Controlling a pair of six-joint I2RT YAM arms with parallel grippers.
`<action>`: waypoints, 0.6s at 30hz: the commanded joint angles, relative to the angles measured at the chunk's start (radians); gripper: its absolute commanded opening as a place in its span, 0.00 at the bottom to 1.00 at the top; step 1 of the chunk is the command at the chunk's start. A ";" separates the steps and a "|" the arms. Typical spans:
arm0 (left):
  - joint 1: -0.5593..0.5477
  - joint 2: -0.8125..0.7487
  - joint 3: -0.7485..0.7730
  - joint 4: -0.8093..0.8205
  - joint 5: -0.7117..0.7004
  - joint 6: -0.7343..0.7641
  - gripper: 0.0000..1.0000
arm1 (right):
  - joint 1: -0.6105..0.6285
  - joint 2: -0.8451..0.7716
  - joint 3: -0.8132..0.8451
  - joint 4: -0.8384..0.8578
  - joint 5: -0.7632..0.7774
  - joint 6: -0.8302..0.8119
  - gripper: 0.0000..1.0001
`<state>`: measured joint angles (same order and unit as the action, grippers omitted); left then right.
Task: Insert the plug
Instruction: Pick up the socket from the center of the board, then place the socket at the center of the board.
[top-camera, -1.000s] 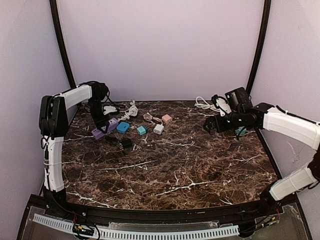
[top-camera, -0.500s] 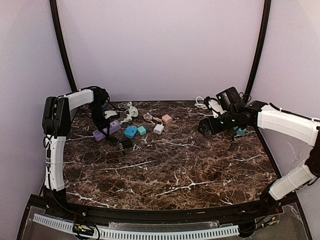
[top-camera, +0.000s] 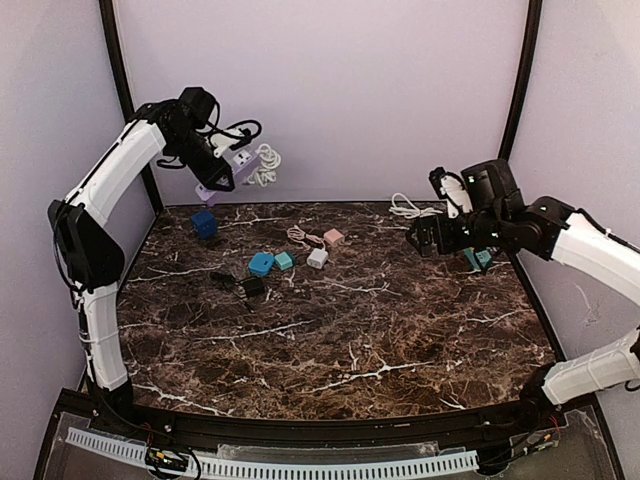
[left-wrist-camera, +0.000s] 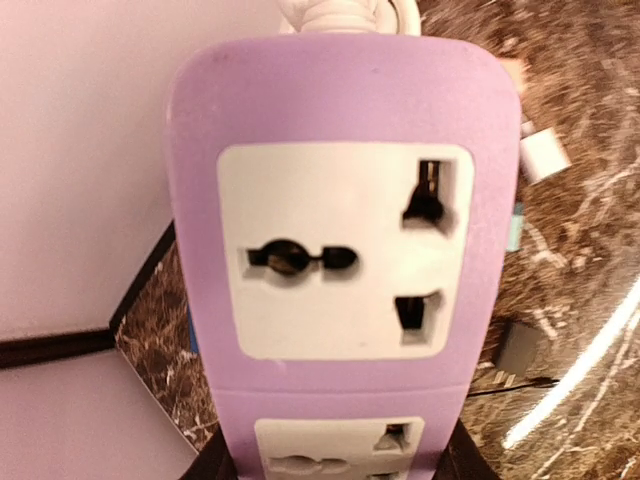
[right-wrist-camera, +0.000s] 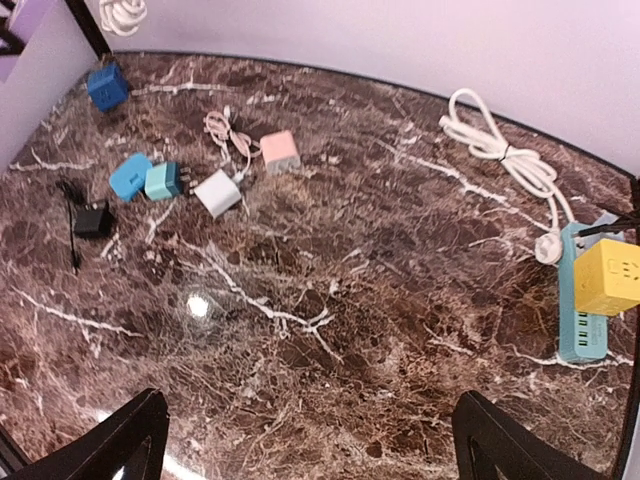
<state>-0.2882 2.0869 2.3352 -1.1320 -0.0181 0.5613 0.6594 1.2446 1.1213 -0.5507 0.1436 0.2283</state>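
Plugs (top-camera: 284, 260) lie on marbled table (top-camera: 400, 340), walls (top-camera: 330, 100) lilac.

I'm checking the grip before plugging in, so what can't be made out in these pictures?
Left wrist: the purple power strip fills the view, hiding most of the left gripper; the bottom edge cuts off its lower socket.
Top external: the right arm hides most of the teal power strip; the prongs of the white adapter are too small to tell.
Right wrist: the right edge cuts the yellow cube adapter.
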 joint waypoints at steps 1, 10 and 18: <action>-0.247 -0.095 0.034 -0.099 0.106 0.009 0.01 | 0.007 -0.139 -0.022 -0.018 0.092 0.083 0.99; -0.560 0.023 -0.022 -0.013 0.207 -0.089 0.00 | 0.007 -0.351 -0.088 -0.096 0.171 0.203 0.98; -0.710 0.143 -0.337 0.222 0.212 -0.224 0.00 | 0.008 -0.357 -0.111 -0.144 0.129 0.258 0.99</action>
<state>-0.9470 2.2223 2.1265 -1.0447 0.1902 0.4202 0.6598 0.8745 1.0233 -0.6651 0.2867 0.4423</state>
